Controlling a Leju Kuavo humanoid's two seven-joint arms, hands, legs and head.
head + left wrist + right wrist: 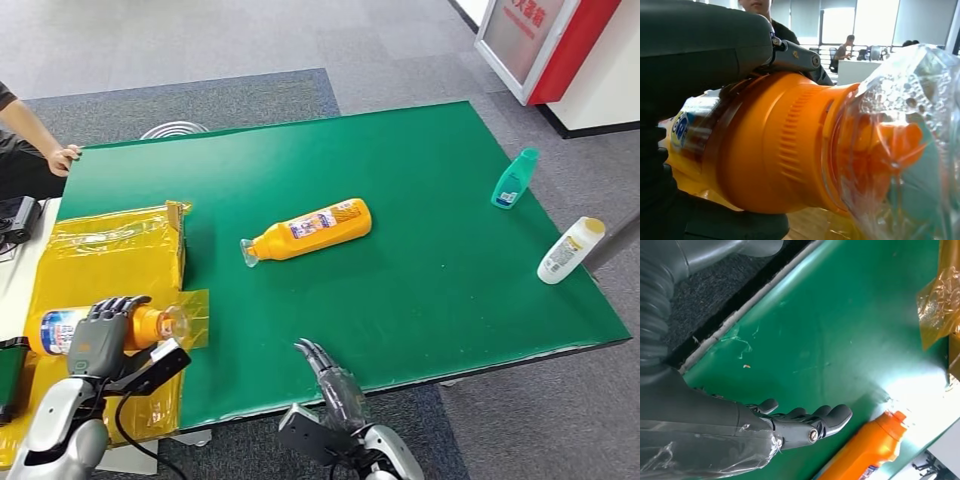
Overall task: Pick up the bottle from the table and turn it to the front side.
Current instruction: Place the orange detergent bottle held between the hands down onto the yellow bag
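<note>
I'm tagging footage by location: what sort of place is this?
Probably an office used as a robot test area: grey carpet floor, a green-covered table, and desks with seated people by bright windows.

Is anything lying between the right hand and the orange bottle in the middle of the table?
No. In the head view only bare green table separates the right hand from the orange bottle; the right wrist view shows the same empty stretch.

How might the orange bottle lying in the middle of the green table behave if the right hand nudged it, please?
The orange bottle lies on its side with a rounded body, so it would probably roll. Its glossy plastic looks slippery and fairly stiff.
</note>
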